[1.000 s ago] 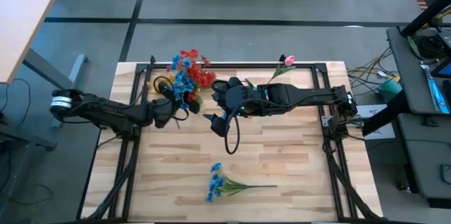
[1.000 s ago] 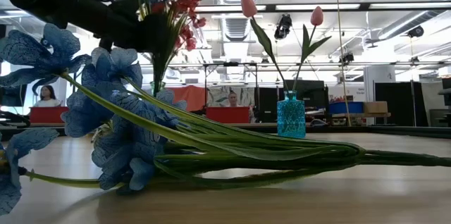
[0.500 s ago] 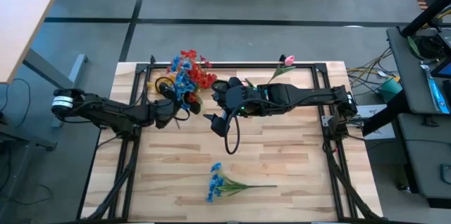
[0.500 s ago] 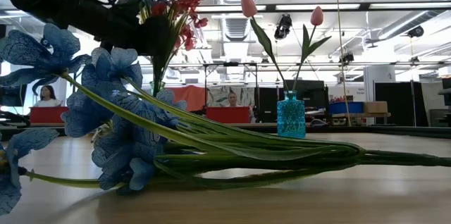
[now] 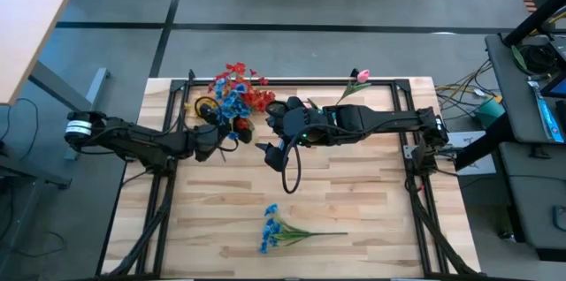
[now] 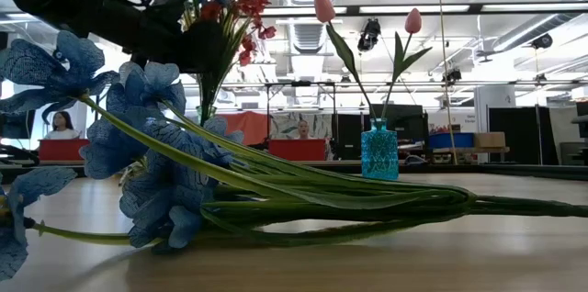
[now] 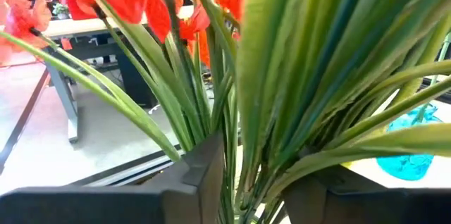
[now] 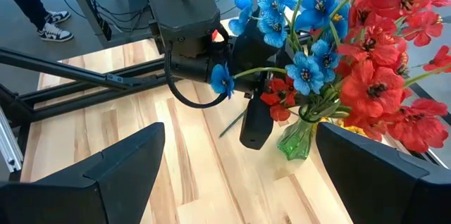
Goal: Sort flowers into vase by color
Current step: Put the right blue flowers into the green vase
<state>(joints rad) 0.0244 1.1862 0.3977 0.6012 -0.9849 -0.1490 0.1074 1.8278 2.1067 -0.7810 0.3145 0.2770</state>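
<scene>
A green glass vase holds red flowers near the table's far left. My left gripper is right beside it, opening around a blue flower spray whose blooms stand up among the red ones. The spray's lower end is hidden. My right gripper hovers open to the right of the vase, touching nothing. A second blue spray lies flat on the table near its near edge. Two pink tulips stand in a small blue vase at the far edge. My left gripper is letting go of the bundle of green stems and leaves of the blue spray between its two fingers, below the blooms. It comes nearly level from the table's left, across the stems. The spray stands upright, blooms above the gripper, close against the red flowers.
Black frame rails run along the table's far and side edges. Bare wood lies in the table's middle between the arms and the lying spray. People sit in the room beyond the table.
My left gripper has begun to open, loosening its hold on the blue spray. The blue blooms and the red flowers have shifted a little. The right arm has kept still.
</scene>
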